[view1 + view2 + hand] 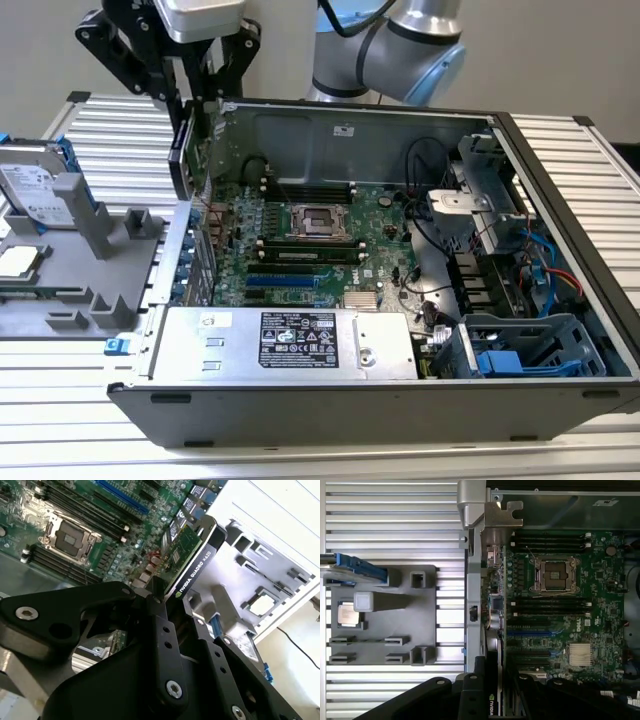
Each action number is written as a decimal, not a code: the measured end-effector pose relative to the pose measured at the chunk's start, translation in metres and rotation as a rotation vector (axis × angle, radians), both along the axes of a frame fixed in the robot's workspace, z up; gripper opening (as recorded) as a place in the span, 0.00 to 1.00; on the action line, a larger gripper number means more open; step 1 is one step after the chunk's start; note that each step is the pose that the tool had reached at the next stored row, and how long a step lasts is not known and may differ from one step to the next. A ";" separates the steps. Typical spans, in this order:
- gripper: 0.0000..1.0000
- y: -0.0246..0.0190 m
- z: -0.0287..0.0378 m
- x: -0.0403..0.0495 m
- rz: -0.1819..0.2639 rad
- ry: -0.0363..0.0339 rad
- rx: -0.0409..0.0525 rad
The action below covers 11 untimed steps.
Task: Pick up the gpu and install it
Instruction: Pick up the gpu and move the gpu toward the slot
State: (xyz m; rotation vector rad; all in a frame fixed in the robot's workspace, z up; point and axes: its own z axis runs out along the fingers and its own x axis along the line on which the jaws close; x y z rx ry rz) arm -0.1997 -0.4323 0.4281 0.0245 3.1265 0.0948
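The jaws clench the gpu (191, 557) by the case wall (471, 570). Lowered crooked, it could snag there and slip.

At the top of the exterior view the frame edge cuts off the gripper (198, 90) and the arm (400, 50) behind it. In the second wrist view its fingers (162, 625) cover the near end of the gpu (192, 555), clamped between them, so we cannot see where the card ends. The hard drive (35, 190) runs past the exterior view's left edge.
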 end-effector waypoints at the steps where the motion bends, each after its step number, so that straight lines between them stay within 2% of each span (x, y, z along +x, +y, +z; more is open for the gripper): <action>1: 0.00 0.0000 0.0000 0.0012 0.000 0.0001 0.0000; 11: 0.00 0.0000 0.0000 0.0149 0.000 0.0000 0.0000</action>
